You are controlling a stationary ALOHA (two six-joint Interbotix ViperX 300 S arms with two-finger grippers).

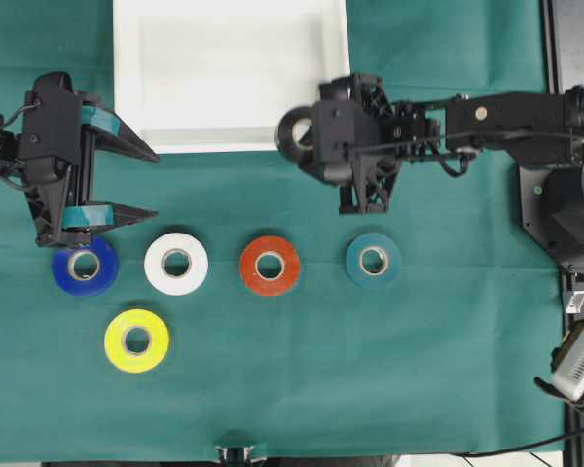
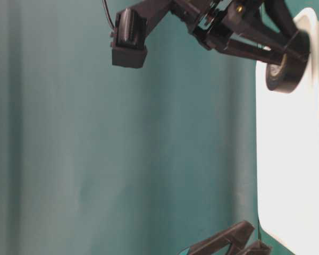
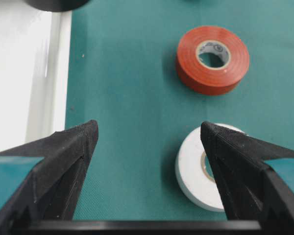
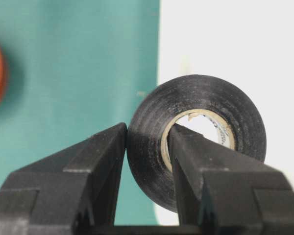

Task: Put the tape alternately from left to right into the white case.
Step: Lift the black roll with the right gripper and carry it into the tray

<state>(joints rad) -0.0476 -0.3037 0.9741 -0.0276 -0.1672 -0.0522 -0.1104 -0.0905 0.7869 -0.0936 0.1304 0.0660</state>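
The white case (image 1: 127, 78) lies at the top middle of the green cloth. My right gripper (image 1: 302, 136) is shut on the black tape (image 1: 294, 131), one finger through its core and one on its outer wall (image 4: 206, 93), and holds it tilted above the case's front right corner (image 2: 284, 74). My left gripper (image 1: 154, 185) stands open and holds nothing, just above the blue tape (image 1: 105, 272). To the right of the blue tape lie the white tape (image 1: 156, 265), the red tape (image 1: 248, 268) and the teal tape (image 1: 355, 263), flat in a row. The yellow tape (image 1: 115, 342) lies nearer the front.
In the left wrist view the white roll (image 3: 188, 171) is partly behind the right finger, and the red roll (image 3: 186, 63) lies beyond it. The case's rim (image 3: 59, 73) runs along the left of that view. Black equipment (image 1: 565, 195) stands off the cloth's right edge.
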